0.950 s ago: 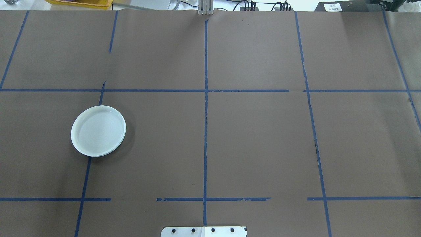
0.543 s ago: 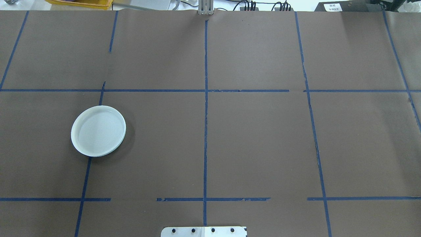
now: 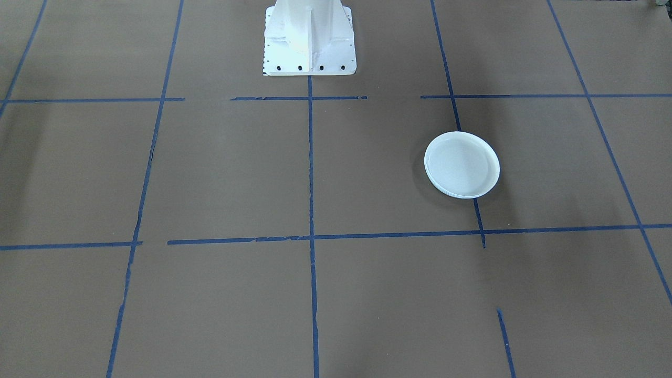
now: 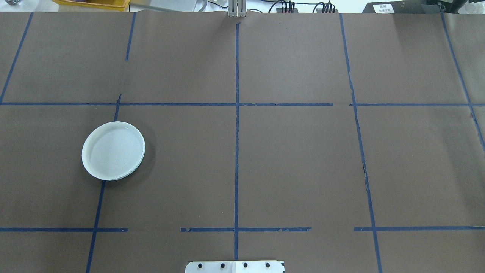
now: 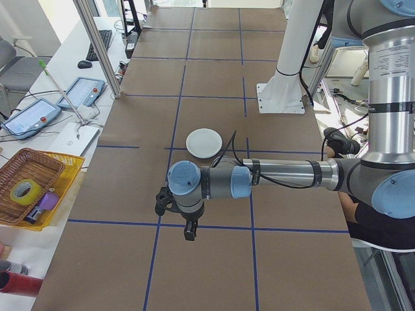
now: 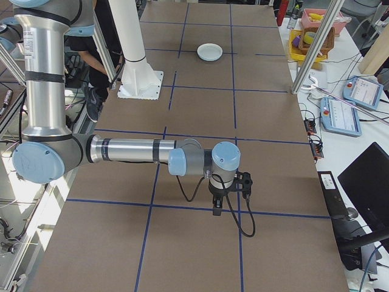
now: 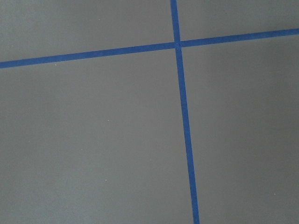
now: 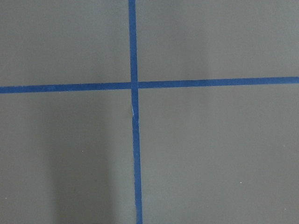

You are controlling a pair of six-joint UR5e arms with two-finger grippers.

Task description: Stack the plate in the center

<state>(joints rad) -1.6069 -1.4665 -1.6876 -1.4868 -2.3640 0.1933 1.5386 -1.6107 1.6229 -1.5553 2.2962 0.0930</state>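
Note:
A low stack of pale round plates (image 4: 113,151) lies on the brown paper on my left side, over a blue tape line. Its top face is whitish blue, and further rims show under its edge (image 3: 462,165). I cannot tell the plates in the stack apart. It is small in the side views (image 5: 203,142) (image 6: 209,52). My left gripper (image 5: 189,232) hangs fingers down over the near table end, far from the stack. My right gripper (image 6: 217,210) hangs the same way at the other end. Whether either is open or shut I cannot tell. Both wrist views hold only paper and tape.
The white robot pedestal (image 3: 308,37) stands at the table's middle edge. A side bench holds a wicker basket with a tape roll (image 5: 29,188) and tablets (image 5: 81,91). An aluminium post (image 5: 97,45) rises at the table's far edge. Blue tape divides the brown paper into squares.

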